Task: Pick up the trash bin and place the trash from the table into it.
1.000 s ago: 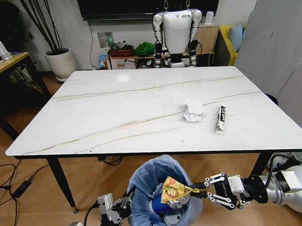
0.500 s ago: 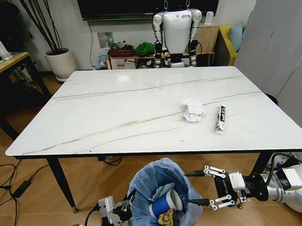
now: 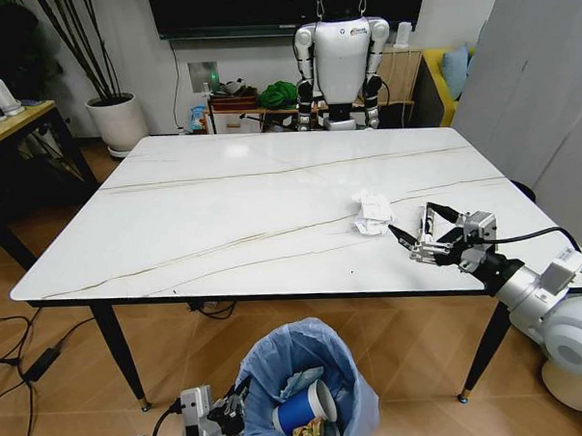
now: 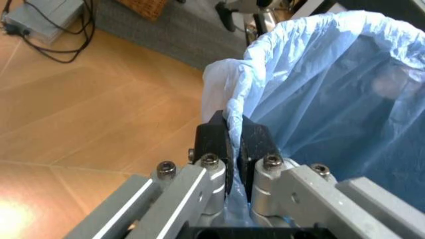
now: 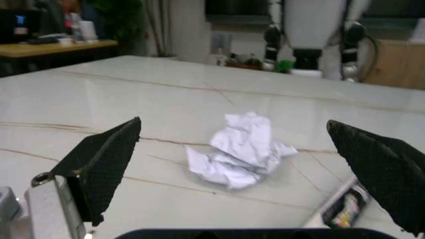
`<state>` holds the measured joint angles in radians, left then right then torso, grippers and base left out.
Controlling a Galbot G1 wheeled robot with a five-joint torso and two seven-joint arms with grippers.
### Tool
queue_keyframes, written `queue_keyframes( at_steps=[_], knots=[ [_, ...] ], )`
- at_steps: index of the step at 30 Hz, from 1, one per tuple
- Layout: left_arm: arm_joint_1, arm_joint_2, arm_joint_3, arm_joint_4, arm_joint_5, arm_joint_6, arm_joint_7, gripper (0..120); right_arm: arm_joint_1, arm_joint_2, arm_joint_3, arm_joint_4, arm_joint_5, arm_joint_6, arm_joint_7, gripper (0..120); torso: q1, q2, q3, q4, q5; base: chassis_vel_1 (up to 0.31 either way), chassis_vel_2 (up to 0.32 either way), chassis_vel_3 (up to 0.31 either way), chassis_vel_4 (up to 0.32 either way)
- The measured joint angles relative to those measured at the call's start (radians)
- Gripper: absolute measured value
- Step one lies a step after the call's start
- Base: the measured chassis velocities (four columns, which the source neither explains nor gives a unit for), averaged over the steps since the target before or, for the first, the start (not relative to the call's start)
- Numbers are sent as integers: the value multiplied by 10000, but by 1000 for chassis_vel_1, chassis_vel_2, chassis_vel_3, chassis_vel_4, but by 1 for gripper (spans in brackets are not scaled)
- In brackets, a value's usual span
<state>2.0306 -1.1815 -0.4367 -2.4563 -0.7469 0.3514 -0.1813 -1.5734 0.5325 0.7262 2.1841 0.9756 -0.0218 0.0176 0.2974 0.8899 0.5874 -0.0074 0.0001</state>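
The trash bin (image 3: 299, 367), lined with a crinkly blue bag, hangs below the table's (image 3: 223, 202) near edge. A blue paper cup (image 3: 301, 411) and a colourful wrapper (image 3: 306, 435) lie inside it. My left gripper (image 3: 228, 412) is shut on the bin's rim; in the left wrist view the left gripper (image 4: 234, 132) pinches the bag's edge (image 4: 265, 74). My right gripper (image 3: 412, 219) is open just above the table's near right part, straddling a small white tube (image 3: 426, 233). A crumpled paper wad (image 3: 373, 212) lies just beyond it. The right wrist view shows the wad (image 5: 242, 154) ahead between the open fingers (image 5: 106, 164), the tube (image 5: 345, 209) to one side.
A parked humanoid robot (image 3: 342, 52) stands behind the table's far edge. A white plant pot (image 3: 119, 121) and a wooden desk (image 3: 11, 119) are at the left. Cables (image 3: 27, 357) lie on the floor at the near left. A grey partition (image 3: 546, 91) stands at the right.
My right gripper let the colourful wrapper fall into the bin, opened, then rose onto the table beside the tube. The left gripper kept its hold on the bin.
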Motion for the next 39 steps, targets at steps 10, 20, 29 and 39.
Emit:
queue_keyframes(
  at_steps=[10, 20, 29, 39],
  knots=[
    [13, 146, 4, -44, -17, 40, 35, 0, 316, 263, -64, -789, 310, -938, 895, 100, 0, 0, 0, 1, 0, 0, 0, 0, 0],
    [11, 20, 25, -65, 115, 15, 151, 0, 857, 212, -765, -1142, 607, -1109, 898, 100, 0, 0, 0, 2, 0, 0, 0, 0, 0],
    [-3, -42, 23, -13, 170, -17, 237, 0, 1265, 214, -1359, -1488, 663, -1056, 805, 99, 0, 0, 0, 1, -1, 0, 0, 0, 0],
    [9, -75, 1, -22, 201, -34, 269, 0, 1475, 212, -1891, -1783, 684, -1027, 632, 92, 0, 0, 0, 1, -1, 0, 0, 0, 0]
  ],
)
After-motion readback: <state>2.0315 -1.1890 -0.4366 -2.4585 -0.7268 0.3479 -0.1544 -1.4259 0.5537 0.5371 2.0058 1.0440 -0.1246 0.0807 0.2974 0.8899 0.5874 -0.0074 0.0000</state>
